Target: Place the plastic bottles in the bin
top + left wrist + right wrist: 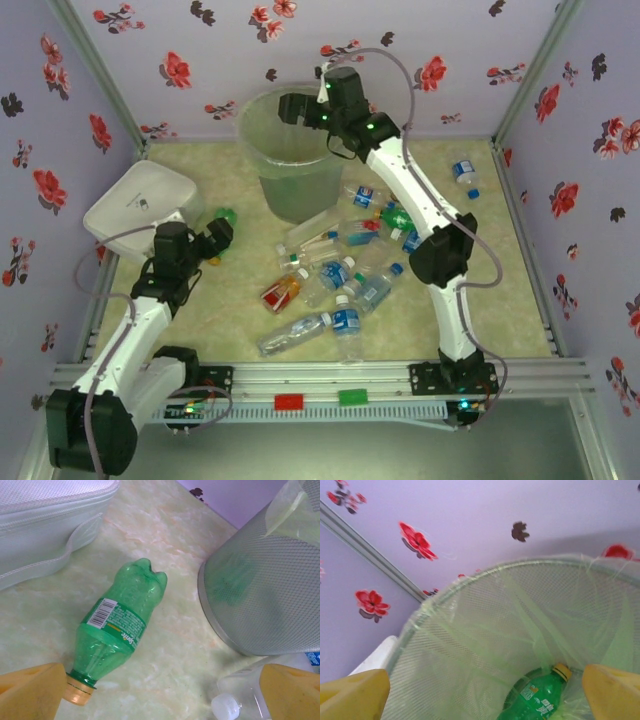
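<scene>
The bin point(290, 160), a tall translucent mesh basket with a clear liner, stands at the back centre. My right gripper point(295, 106) hangs open over its mouth with nothing between the fingers. Down inside the bin point(470, 645) lies a green bottle point(540, 700) with a yellow cap, below the open right gripper point(485, 702). My left gripper point(216, 238) is open low over the table, left of the bin. A green Sprite bottle point(120, 622) lies flat ahead of the left gripper point(165, 700), its orange cap below the left finger point(30, 692). Several plastic bottles point(345, 270) lie heaped in the middle.
A white rounded-square container point(140, 208) sits at the far left, close beside the green bottle point(226, 215). A clear bottle with a white cap point(227, 707) lies by my left gripper's right finger. One bottle point(465, 176) lies alone at the back right. Flowered walls enclose the table.
</scene>
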`<move>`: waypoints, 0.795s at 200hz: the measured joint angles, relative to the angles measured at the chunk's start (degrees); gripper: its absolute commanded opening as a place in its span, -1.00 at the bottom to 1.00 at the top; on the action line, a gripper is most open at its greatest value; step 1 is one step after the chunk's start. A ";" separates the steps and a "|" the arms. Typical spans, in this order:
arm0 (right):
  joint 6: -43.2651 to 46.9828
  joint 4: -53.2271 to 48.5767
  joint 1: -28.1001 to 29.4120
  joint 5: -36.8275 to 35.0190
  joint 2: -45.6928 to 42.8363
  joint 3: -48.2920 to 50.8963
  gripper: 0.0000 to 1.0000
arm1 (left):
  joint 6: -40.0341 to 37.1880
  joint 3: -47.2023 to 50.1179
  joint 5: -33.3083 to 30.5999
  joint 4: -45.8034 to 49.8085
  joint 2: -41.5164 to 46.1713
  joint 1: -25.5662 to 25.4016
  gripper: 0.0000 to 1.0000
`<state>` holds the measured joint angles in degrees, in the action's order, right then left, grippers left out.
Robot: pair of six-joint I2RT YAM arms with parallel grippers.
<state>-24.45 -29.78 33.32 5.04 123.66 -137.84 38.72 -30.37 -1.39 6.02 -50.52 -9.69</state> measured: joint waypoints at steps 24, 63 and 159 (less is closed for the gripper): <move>0.83 0.42 0.00 0.15 -7.72 6.40 0.99 | -0.79 -0.98 0.02 0.74 -0.66 1.16 1.00; 1.97 3.58 0.07 -0.48 -23.37 23.71 0.99 | -1.62 -4.17 0.13 2.03 -3.23 3.85 1.00; -3.80 8.79 0.09 -10.54 -51.58 71.89 0.99 | -4.15 -12.04 1.09 4.42 -15.63 4.79 0.99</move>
<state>-28.25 -20.99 33.41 -5.50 72.07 -65.95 34.57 -42.41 -0.30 10.44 -66.15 -4.91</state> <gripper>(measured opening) 0.995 0.998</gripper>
